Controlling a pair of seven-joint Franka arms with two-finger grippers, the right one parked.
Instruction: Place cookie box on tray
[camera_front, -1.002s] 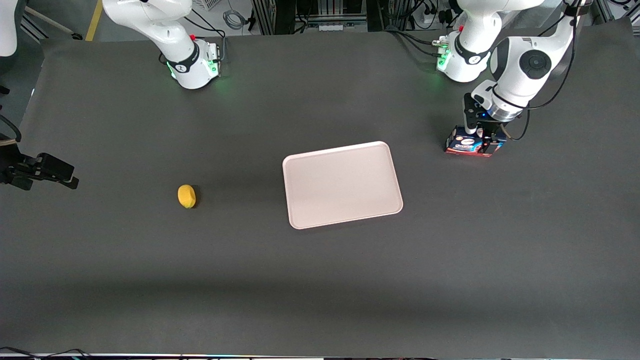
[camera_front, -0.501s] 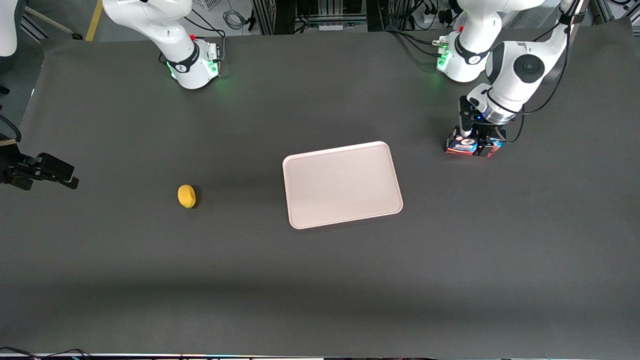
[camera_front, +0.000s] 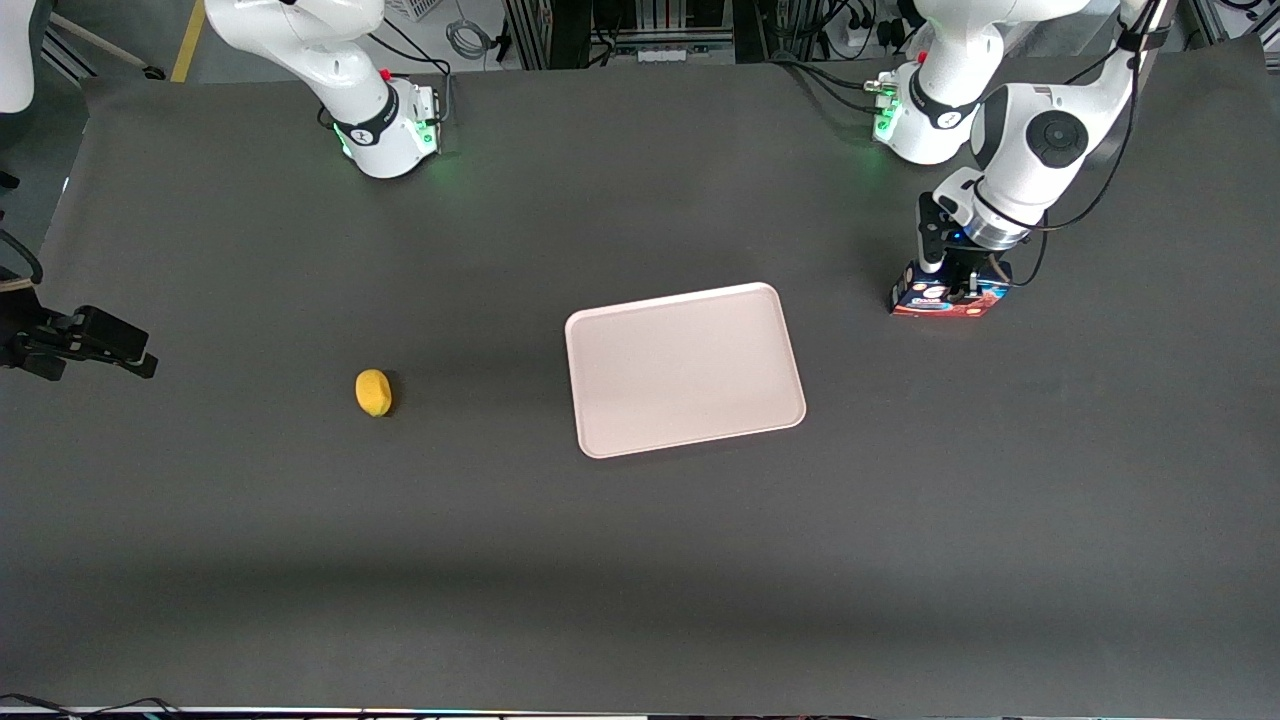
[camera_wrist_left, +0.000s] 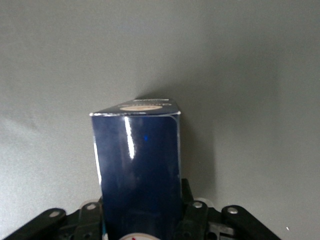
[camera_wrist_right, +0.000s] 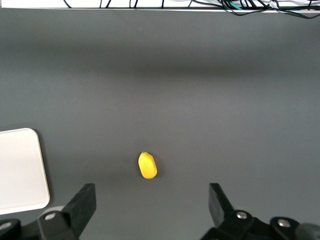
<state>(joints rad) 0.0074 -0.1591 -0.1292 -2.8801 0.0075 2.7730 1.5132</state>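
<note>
Tabletop (camera_front: 640, 560): dark grey mat, few items, each well apart from the others.

Cookie box (camera_front: 946, 297): navy, red lower edge, round white logo. Lies on the mat toward the working arm's end of the table, nearer the table's rear edge where the arm bases stand than its front edge. In the left wrist view the cookie box (camera_wrist_left: 137, 165) shows a glossy navy face running in between the fingers.

Gripper (camera_front: 955, 285): down on the box from above, one finger on each side, closed on it. Whether the box is lifted off the mat cannot be told.

Tray (camera_front: 684, 369): pale pinkish-white, low rim, near the table's middle, holding nothing. Bare mat between it and the box.

Yellow lemon-like object (camera_front: 373, 392): on the mat toward the parked arm's end, apart from the tray.
</note>
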